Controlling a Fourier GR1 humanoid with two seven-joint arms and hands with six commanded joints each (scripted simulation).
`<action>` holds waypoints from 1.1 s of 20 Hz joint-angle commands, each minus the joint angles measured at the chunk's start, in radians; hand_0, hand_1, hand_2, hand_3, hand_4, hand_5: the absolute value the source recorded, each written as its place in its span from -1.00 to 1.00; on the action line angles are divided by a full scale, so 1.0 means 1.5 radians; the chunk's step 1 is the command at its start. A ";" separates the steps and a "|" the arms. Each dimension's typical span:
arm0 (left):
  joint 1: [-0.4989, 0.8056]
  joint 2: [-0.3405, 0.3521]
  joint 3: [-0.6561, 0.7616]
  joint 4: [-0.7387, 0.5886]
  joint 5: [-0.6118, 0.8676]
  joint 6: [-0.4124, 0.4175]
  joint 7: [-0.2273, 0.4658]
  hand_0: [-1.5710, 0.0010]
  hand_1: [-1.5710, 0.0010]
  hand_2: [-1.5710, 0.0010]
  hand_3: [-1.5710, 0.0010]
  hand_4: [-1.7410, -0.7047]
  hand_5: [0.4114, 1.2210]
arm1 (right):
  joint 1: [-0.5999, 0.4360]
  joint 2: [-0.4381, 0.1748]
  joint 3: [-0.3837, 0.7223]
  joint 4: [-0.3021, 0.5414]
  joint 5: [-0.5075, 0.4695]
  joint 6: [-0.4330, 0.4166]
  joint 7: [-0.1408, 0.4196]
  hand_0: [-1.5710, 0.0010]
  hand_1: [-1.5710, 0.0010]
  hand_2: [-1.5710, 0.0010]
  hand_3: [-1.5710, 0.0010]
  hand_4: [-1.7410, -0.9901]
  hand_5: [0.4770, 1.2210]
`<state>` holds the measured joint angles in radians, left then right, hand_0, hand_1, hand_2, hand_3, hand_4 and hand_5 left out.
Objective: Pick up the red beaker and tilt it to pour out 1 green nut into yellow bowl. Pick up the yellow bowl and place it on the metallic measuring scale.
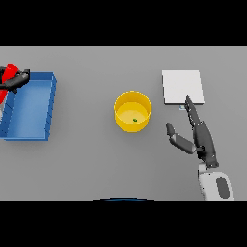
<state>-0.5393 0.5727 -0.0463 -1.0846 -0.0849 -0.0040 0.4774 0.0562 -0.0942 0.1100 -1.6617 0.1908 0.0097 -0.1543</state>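
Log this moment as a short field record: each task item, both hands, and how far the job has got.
yellow bowl: upright, mid-table
green nut: inside bowl
red beaker: far left edge, held at blue tray's end
blue tray: left side
left hand: curled round beaker
right hand: open, fingers straight, in front of scale
measuring scale: bare, right of bowl
stage: pour done, bowl not yet lifted

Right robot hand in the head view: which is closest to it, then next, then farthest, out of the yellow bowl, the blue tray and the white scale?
From the right robot hand:
1. White scale, just beyond its fingertips, at the right.
2. Yellow bowl, to its left, mid-table, with a green nut inside.
3. Blue tray, far across at the left edge.
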 commanded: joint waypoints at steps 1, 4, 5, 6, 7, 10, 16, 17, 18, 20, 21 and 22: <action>0.008 0.001 0.008 -0.007 0.024 -0.022 0.002 0.04 0.12 0.17 0.14 0.33 -0.33 | -0.003 0.002 0.001 0.005 -0.001 0.002 -0.002 1.00 1.00 1.00 1.00 0.57 -0.48; 0.011 0.021 -0.020 -0.018 0.007 -0.063 0.030 0.51 0.55 0.57 0.56 0.67 -0.43 | -0.007 0.004 -0.001 0.007 -0.004 0.000 -0.003 1.00 1.00 1.00 1.00 0.56 -0.48; 0.004 0.023 -0.029 -0.009 -0.004 -0.069 0.037 0.61 0.64 0.66 0.65 0.73 -0.45 | -0.019 0.000 -0.006 0.009 -0.002 -0.004 0.010 1.00 1.00 1.00 1.00 0.56 -0.48; 0.007 0.026 -0.034 -0.008 -0.012 -0.069 0.039 0.69 0.71 0.73 0.72 0.76 -0.47 | -0.022 -0.003 -0.005 0.010 0.004 -0.007 0.012 1.00 1.00 1.00 1.00 0.56 -0.50; 0.011 0.030 -0.038 -0.010 -0.023 -0.062 0.040 0.75 0.77 0.78 0.77 0.79 -0.47 | -0.020 -0.003 -0.003 0.011 0.009 -0.009 0.009 1.00 1.00 1.00 1.00 0.56 -0.50; 0.000 0.031 -0.039 -0.005 -0.034 -0.050 0.027 0.87 0.88 0.89 0.88 0.85 -0.46 | -0.012 0.005 0.010 0.008 0.024 -0.013 0.008 1.00 1.00 1.00 1.00 0.56 -0.52; 0.012 0.007 -0.023 -0.029 -0.009 -0.025 -0.029 0.97 0.97 0.97 0.97 0.83 -0.39 | -0.074 -0.064 0.049 0.010 0.090 0.037 0.044 1.00 1.00 1.00 1.00 0.74 -0.49; 0.019 0.003 -0.022 -0.034 -0.005 -0.023 -0.034 0.97 0.98 0.98 0.98 0.82 -0.38 | -0.098 -0.087 0.060 0.020 0.120 0.047 0.060 1.00 1.00 1.00 1.00 0.70 -0.50; 0.018 0.003 -0.023 -0.039 -0.004 -0.023 -0.029 0.98 0.98 0.98 0.98 0.82 -0.37 | -0.117 -0.108 0.080 0.025 0.161 0.053 0.070 1.00 1.00 1.00 1.00 0.65 -0.54; 0.021 0.000 -0.025 -0.046 -0.004 -0.022 -0.016 0.99 0.99 0.99 0.99 0.81 -0.34 | -0.158 -0.140 0.113 0.042 0.218 0.071 0.068 1.00 1.00 1.00 1.00 0.62 -0.59; 0.025 -0.005 -0.027 -0.049 -0.004 -0.020 -0.020 0.99 0.99 0.99 0.99 0.80 -0.33 | -0.180 -0.156 0.130 0.054 0.244 0.080 0.060 1.00 1.00 1.00 1.00 0.61 -0.60; 0.026 -0.004 -0.027 -0.054 -0.003 -0.020 -0.014 0.99 0.99 0.99 0.99 0.80 -0.32 | -0.204 -0.170 0.150 0.065 0.274 0.093 0.061 1.00 1.00 1.00 1.00 0.60 -0.60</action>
<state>-0.5010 0.5659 -0.0876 -1.1650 -0.0902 -0.0333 0.4567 -0.2510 -0.3487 0.3347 -1.5644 0.6012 0.1483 -0.0620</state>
